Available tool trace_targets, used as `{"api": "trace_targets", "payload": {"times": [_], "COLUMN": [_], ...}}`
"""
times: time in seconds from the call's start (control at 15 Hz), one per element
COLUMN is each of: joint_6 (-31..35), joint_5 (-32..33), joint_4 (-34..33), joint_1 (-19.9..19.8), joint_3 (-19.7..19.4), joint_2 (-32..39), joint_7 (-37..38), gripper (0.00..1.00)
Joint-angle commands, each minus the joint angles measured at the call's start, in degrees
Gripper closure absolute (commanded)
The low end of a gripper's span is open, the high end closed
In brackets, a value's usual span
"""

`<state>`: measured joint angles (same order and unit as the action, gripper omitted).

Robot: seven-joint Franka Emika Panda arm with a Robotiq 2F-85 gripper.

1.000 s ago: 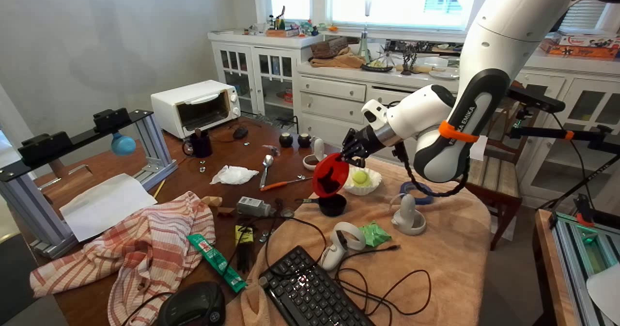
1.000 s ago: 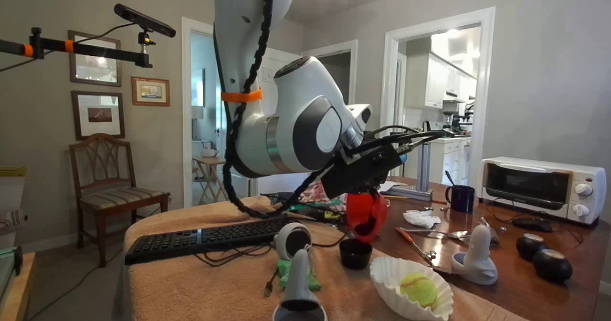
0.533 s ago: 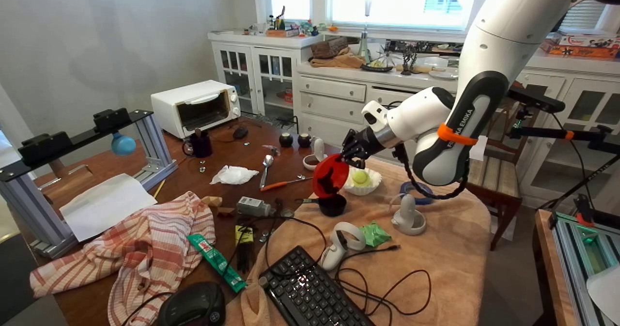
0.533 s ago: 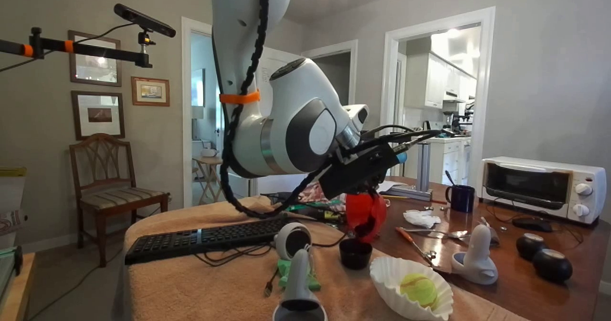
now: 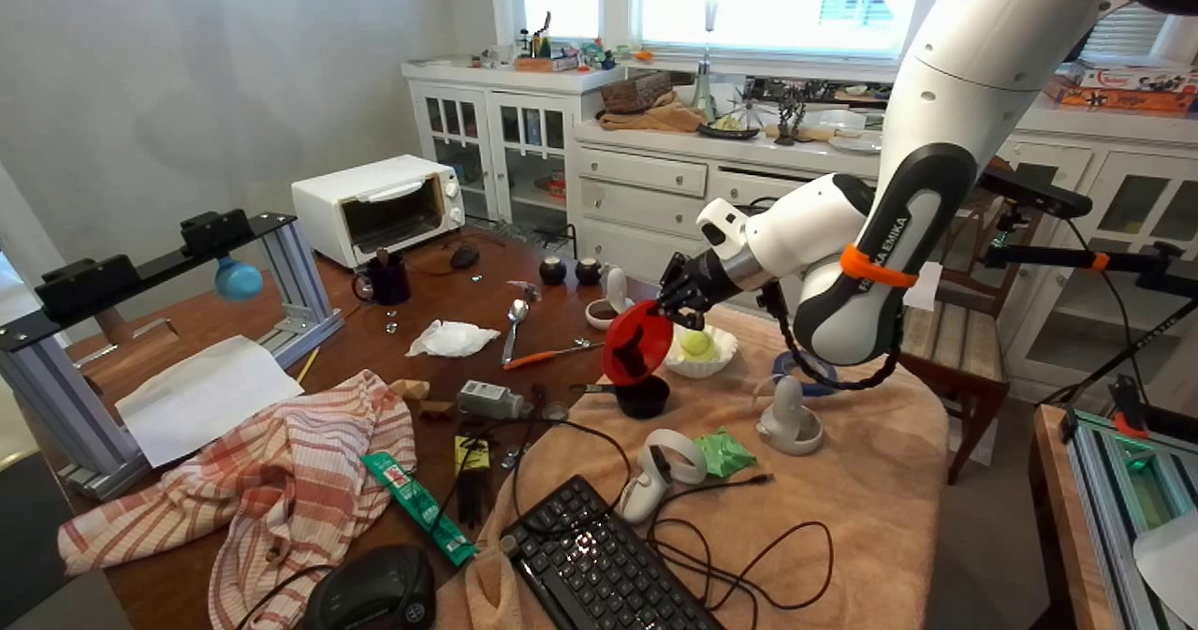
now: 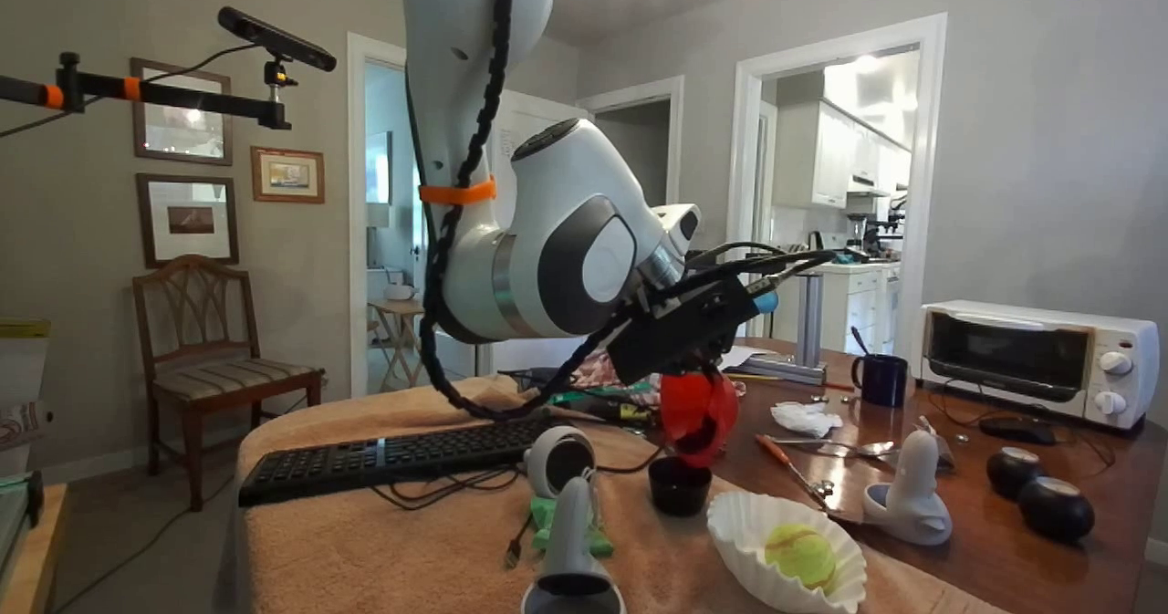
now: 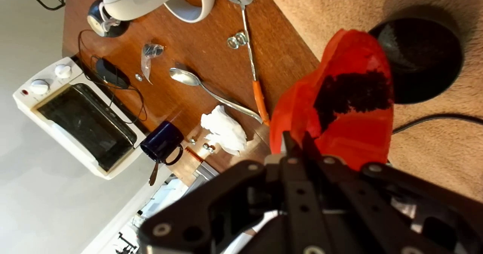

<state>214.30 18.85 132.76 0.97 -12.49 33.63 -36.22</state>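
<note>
My gripper (image 7: 297, 135) is shut on the rim of a red bowl (image 7: 366, 133), which hangs steeply tilted. A dark grainy patch (image 7: 354, 93) clings to the bowl's inner side. Directly below, close to the bowl's lower edge, a small black pot (image 5: 642, 402) with a handle stands on the tan towel. Whether bowl and pot touch I cannot tell. In the wrist view the inside of the pot (image 7: 419, 61) looks dark. A white fluted dish (image 6: 744, 541) holding a tennis ball (image 6: 799, 555) sits beside the pot.
White controllers (image 5: 791, 419), a green packet (image 5: 723, 452), a black keyboard (image 5: 599, 555) and loose cables lie on the towel. On the wood are a spoon (image 5: 512, 330), an orange-handled tool (image 5: 532, 359), a crumpled tissue (image 5: 453, 338), a dark mug (image 6: 881, 380) and a toaster oven (image 6: 1040, 359).
The arm has sunk slightly, and its elbow shifts a little left in both exterior views. The red bowl has stayed at about the same height, still in the grip.
</note>
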Motion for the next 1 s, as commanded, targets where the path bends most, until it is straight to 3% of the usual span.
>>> {"api": "trace_targets", "payload": {"times": [0.0, 0.93], "joint_6": [1.8, 3.5], "joint_5": [-2.0, -5.1], "joint_4": [0.7, 1.7], "joint_1": [1.3, 2.7], "joint_3": [-0.7, -1.5], "joint_2": [1.0, 1.0], "joint_7": [-1.5, -3.0], "gripper": [0.99, 0.99]}}
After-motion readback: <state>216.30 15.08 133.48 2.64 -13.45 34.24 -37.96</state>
